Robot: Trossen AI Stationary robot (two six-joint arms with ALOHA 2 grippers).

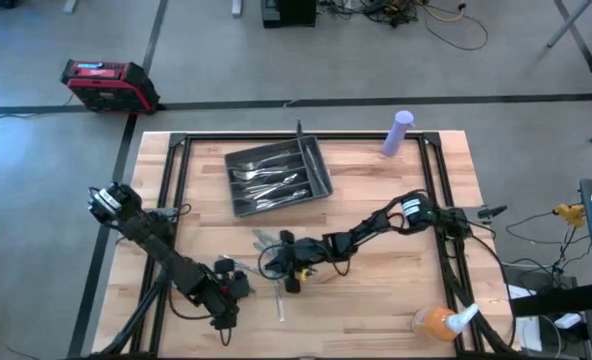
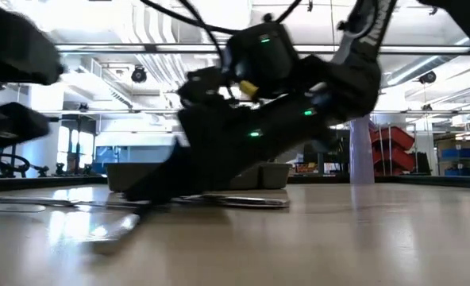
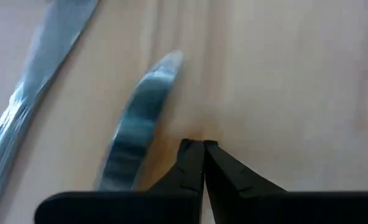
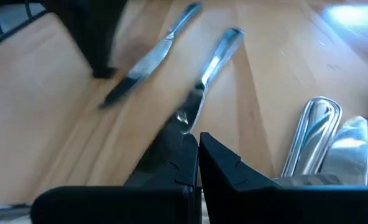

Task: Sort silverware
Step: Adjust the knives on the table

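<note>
- The dark grey compartmented plastic tray (image 1: 319, 160) sits toward the far side of the pale wooden table (image 1: 396, 300), with a share of the slim shiny metal silverware (image 1: 271, 180) already lying in its slots.
- More pieces lie loose on the table nearer the front: a small cluster (image 1: 266, 238) beside the right arm's tip, and one slim piece (image 1: 280, 302) closer to the front edge.
- The right gripper (image 1: 294, 262) is low over that loose cluster. In its wrist view its dark fingers (image 4: 218, 163) are pressed together at the tips, with a table knife (image 4: 202, 84) running up to them; it seems to be pinching the knife's blade, though the contact itself is hidden.
- The left gripper (image 3: 199, 149) hovers low over bare wood near the front-left, its fingertips closed together on nothing, a blurred knife blade (image 3: 137, 127) just beside them.
- Judged from this, the step in hand is a pick-up from the loose pile by the right arm.
- Next, the knife needs a secure lift clear of its neighbours, then a carry back to the tray slot holding like pieces, lined up lengthwise.
- A thin flat blade can slip or pivot in a tip pinch.
</note>
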